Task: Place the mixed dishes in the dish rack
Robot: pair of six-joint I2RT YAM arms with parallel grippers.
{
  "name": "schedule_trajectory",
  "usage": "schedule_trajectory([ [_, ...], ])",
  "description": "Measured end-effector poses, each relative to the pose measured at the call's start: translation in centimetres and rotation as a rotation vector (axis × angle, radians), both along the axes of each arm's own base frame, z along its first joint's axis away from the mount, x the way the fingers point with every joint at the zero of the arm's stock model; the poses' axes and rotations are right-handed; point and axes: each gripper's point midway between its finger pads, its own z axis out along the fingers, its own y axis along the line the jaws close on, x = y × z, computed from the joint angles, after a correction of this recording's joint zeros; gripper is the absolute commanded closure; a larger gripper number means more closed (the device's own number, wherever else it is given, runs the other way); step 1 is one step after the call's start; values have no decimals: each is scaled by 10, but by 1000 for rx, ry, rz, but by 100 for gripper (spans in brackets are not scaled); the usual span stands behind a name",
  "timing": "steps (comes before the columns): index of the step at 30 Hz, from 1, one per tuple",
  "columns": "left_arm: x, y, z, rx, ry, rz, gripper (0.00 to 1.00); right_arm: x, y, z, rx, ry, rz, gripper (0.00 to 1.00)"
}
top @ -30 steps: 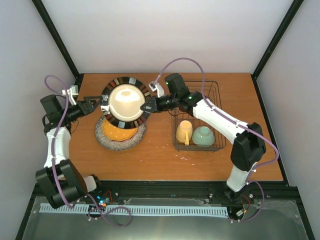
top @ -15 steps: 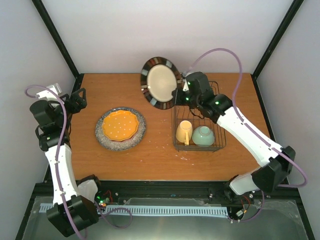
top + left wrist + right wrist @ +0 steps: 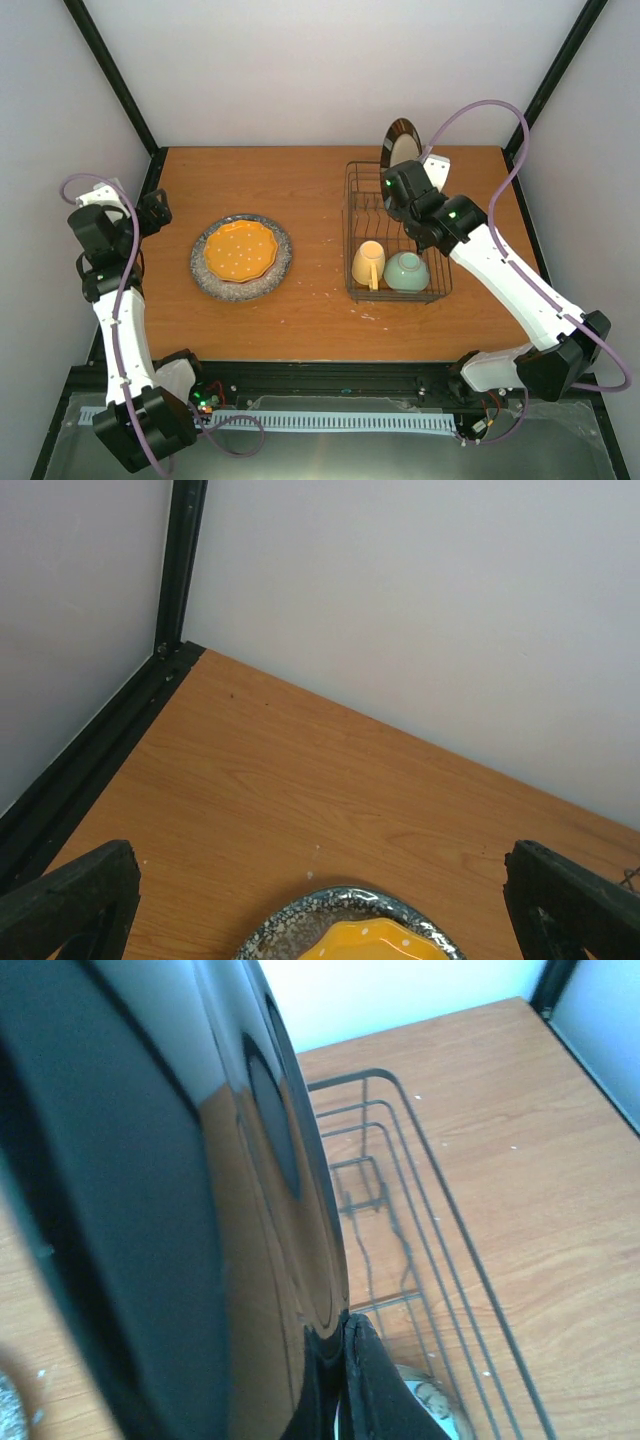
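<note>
While upright, plate in right pincer.

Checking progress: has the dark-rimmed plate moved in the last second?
Yes. The dark-rimmed plate went right, from above the orange dish to the dish rack's far edge, held by the right tool.

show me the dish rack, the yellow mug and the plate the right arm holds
dish rack (image 3: 348, 215), top external view, left rim wire
yellow mug (image 3: 368, 264), top external view, middle of its side
plate (image 3: 402, 146), top external view, cream centre
</note>
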Motion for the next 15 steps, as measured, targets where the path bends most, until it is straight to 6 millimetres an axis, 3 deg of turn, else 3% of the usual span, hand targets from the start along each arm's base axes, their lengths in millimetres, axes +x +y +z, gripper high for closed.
schedule_trajectory([
  [4,0,3,-1,8,4,15,0,-5,-13,-13,-32,22,-61,97],
  [11,-1,6,-2,17,10,31,0,-15,-37,-59,-81,123,-136,97],
  [15,-1,6,-3,18,11,33,0,-15,-50,-71,-87,150,-173,97],
])
